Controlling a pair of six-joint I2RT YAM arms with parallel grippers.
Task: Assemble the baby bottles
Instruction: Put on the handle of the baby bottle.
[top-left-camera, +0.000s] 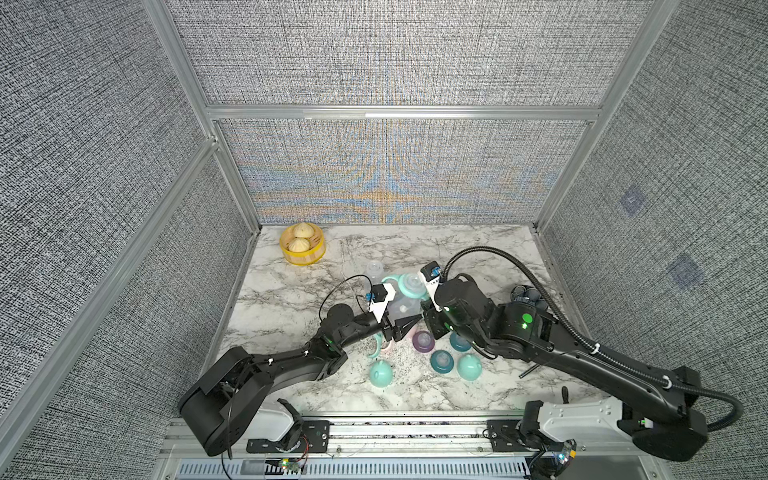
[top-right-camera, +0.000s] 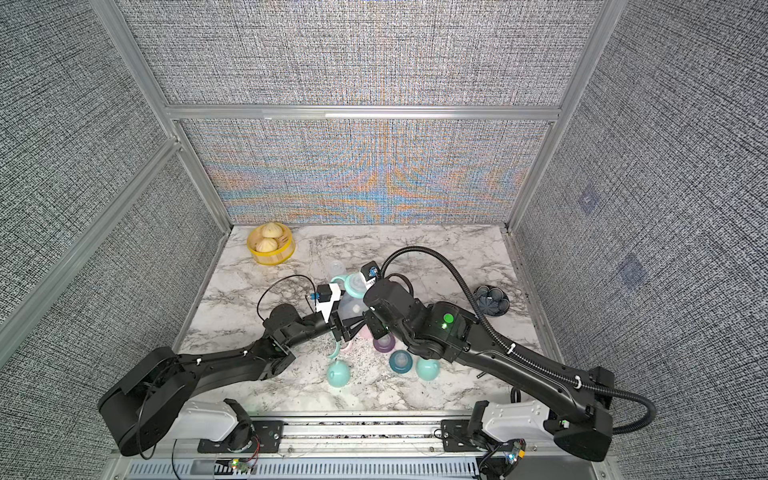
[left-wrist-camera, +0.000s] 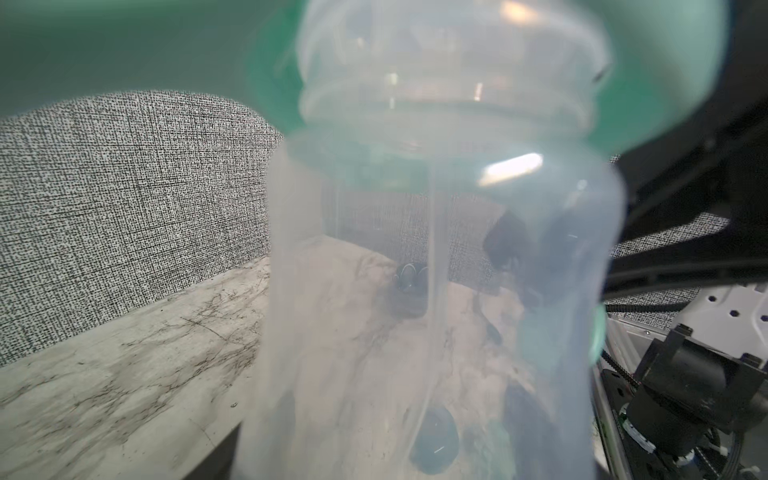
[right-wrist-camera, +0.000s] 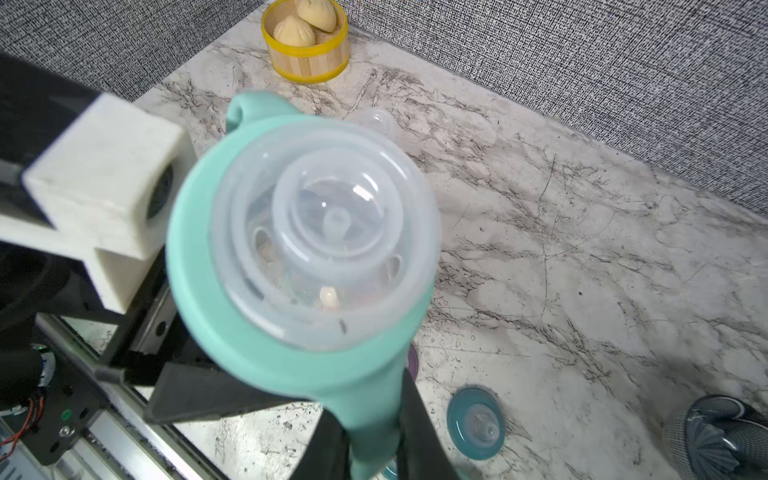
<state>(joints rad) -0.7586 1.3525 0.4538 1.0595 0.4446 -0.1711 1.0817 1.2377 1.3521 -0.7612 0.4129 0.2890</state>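
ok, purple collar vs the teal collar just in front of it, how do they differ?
Colour: the purple collar is translucent purple, the teal collar blue-teal. Place: the purple collar sits farther back; the teal collar sits nearer the front edge, beside a mint dome cap. Shared: both loose on the marble table, nipple up.

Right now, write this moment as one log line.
left hand: shut on bottle | right hand: shut on mint ring | ring: on bottle neck | teal collar: loose on table
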